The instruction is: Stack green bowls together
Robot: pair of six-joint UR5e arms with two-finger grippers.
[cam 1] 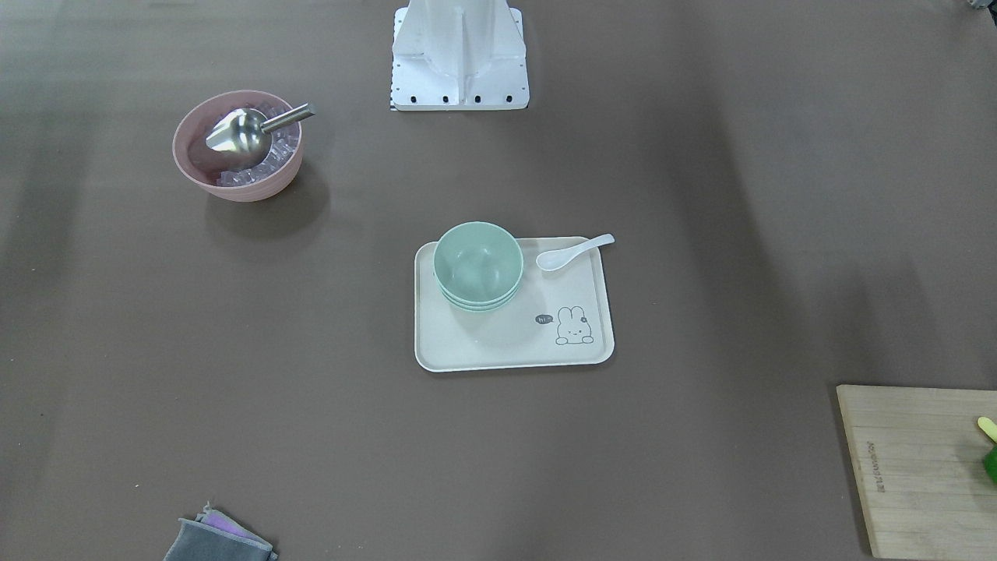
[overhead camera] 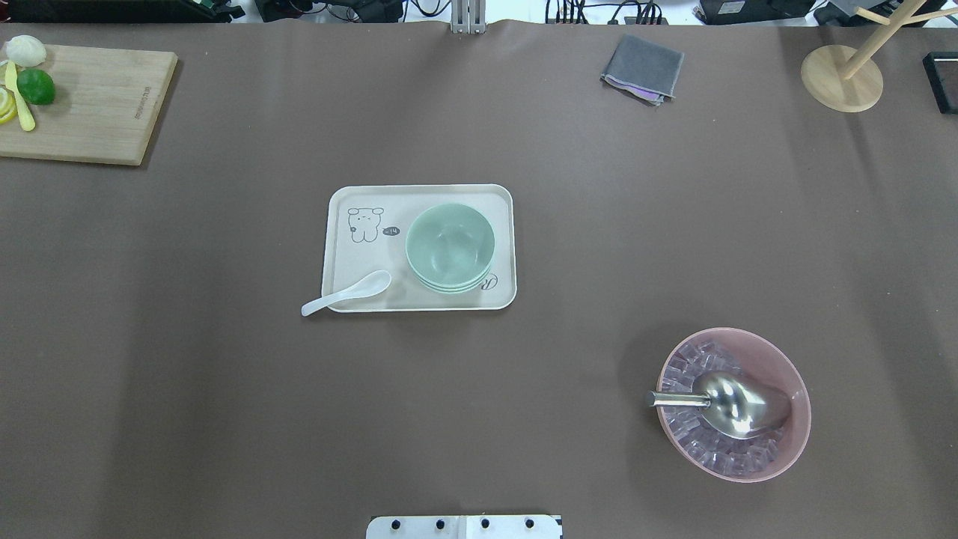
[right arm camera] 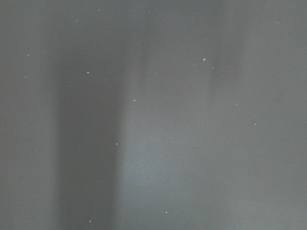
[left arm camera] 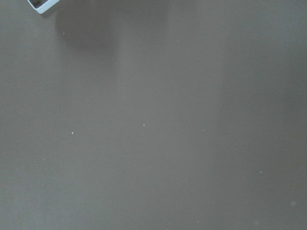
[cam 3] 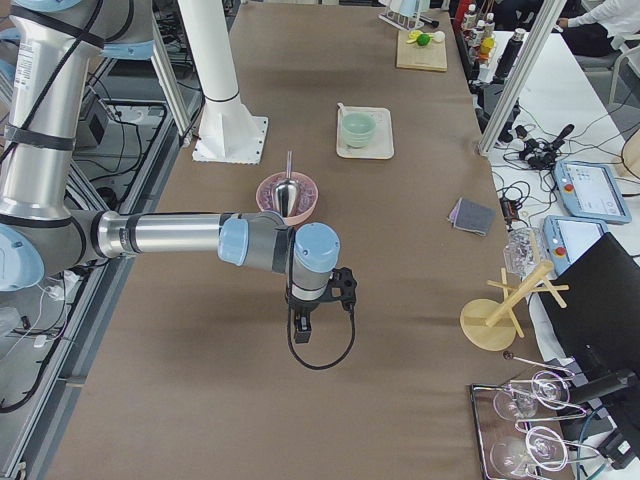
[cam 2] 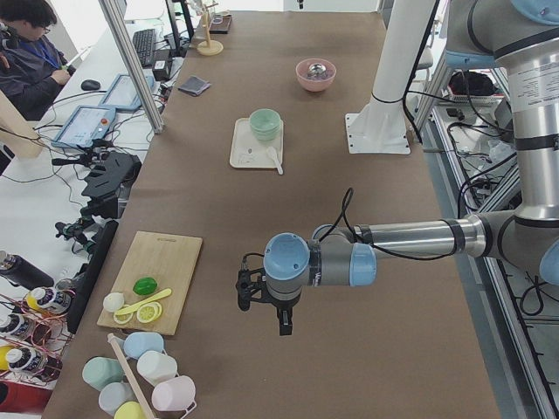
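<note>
Stacking: the green bowls [cam 1: 477, 261] are nested one inside another, upright, with three rims showing one over the other.
Bowls' place: on a cream tray [cam 1: 483, 347] in the middle of the counter, on the tray's half toward the robot's right.
Tray: flat on the counter, long sides parallel to the robot's edge; a rabbit drawing is printed on the half that has no bowl on it.
Spoon: a white spoon [cam 1: 572, 251] lies just beside the bowls at the tray's corner nearest the robot's left, its handle sticking out over the rim.
Left gripper [cam 2: 284, 321]: hangs above bare counter near the counter's left end, well apart from the tray. It shows only in the side view, so I cannot tell how wide its jaws stand, but it has hold of nothing.
Right gripper [cam 3: 303, 325]: hangs above bare counter toward the right end, well apart from the tray. How wide its jaws stand cannot be judged either, but they are empty too.
Pink bowl [cam 1: 249, 191]: nearer the robot's edge, on the robot's right, filled with ice cubes, with a metal scoop [cam 1: 241, 132] resting in it.
Cutting board [overhead camera: 90, 105]: at the far left corner, carrying a lime [overhead camera: 36, 86].
Cloth [overhead camera: 644, 67]: grey, folded, by the far edge.
Wooden stand [overhead camera: 842, 75]: at the far right corner.
</note>
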